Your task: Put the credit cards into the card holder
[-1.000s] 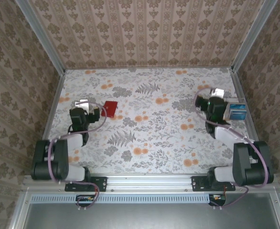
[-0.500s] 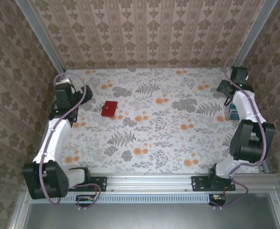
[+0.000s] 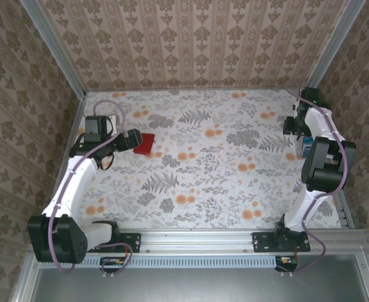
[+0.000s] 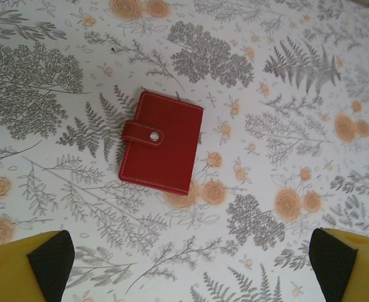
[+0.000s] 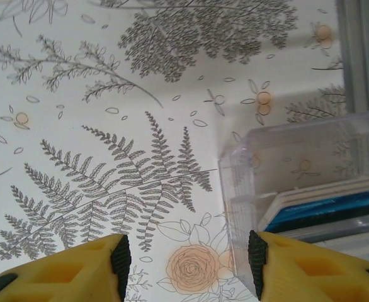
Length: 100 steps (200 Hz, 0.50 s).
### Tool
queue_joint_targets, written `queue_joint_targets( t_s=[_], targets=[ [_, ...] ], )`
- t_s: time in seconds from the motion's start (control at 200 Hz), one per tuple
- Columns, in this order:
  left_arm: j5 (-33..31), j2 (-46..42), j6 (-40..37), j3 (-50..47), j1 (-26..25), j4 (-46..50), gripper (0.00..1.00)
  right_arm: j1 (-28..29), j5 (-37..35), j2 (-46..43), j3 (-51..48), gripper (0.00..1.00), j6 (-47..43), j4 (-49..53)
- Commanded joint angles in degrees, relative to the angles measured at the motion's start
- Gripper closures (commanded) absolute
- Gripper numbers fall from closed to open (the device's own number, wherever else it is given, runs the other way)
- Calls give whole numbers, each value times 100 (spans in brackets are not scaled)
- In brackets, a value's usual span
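The left gripper [image 4: 191,261] is wide apart, the shut red wallet [image 4: 161,141] at its 12 o'clock. The right gripper [image 5: 187,258], apart and empty, has blue cards [image 5: 335,211] in a clear box [image 5: 285,157] at 2 o'clock. It looks like every step is left.

Left gripper [image 4: 191,264] — jaws wide, right gripper [image 5: 187,261] — jaws apart
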State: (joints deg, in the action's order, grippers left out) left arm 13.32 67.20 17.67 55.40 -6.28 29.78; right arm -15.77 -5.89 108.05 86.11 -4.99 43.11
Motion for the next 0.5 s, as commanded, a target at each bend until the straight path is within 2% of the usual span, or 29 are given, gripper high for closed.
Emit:
queue_joint_targets(
  t_s=[0.0, 0.23, 0.495],
  targets=[
    [-203, -17, -448, 113, 52, 507, 0, 110, -247, 299, 156, 45, -435, 109],
    [19, 290, -479, 93, 48, 483, 0, 105, -660, 544, 298, 44, -527, -146],
    [139, 233, -454, 19, 42, 408, 0, 65, -659, 378, 289, 38, -489, -266]
  ],
)
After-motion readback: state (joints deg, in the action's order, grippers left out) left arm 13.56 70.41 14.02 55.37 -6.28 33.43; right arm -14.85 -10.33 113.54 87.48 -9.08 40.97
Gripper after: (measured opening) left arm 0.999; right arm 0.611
